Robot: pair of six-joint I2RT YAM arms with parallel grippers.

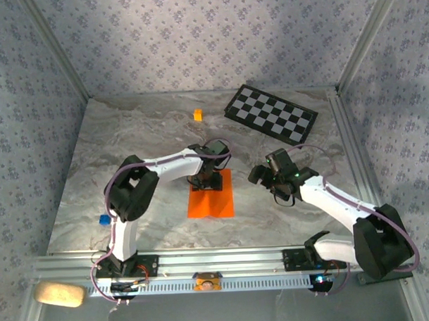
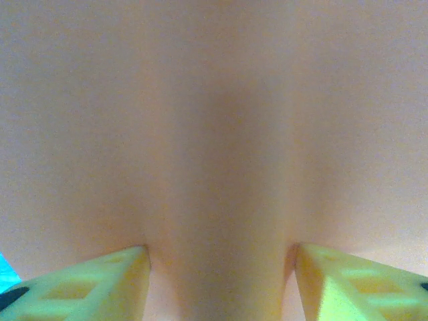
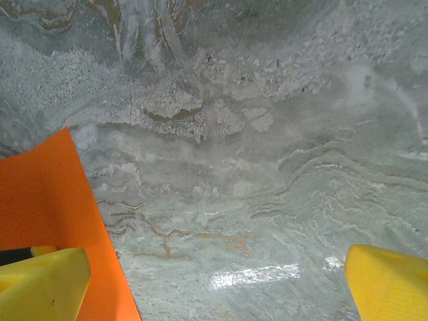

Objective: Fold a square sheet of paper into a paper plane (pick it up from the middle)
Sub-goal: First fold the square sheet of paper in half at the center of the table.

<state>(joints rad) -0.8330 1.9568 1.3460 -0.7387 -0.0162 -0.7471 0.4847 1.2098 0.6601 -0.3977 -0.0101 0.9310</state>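
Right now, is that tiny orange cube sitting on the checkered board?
No, the tiny orange cube sits on the bare table, apart from the checkered board, to its left.

A lab robot cell: marbled table (image 1: 129, 142), wallpapered walls (image 1: 196, 41), aluminium frame (image 1: 239, 260).

The square sheet of paper (image 1: 212, 203) is thin and bright orange. It is buckled up along its middle, and its sides run almost straight up and down in the top view. It is well apart from the checkered board (image 1: 271, 114), to the left of the board and lower in that view. Up close in the left wrist view, the paper (image 2: 214, 134) looks pale and blurry, with a soft darker stripe up its middle. In the right wrist view one sharp corner (image 3: 40, 200) lies flat.
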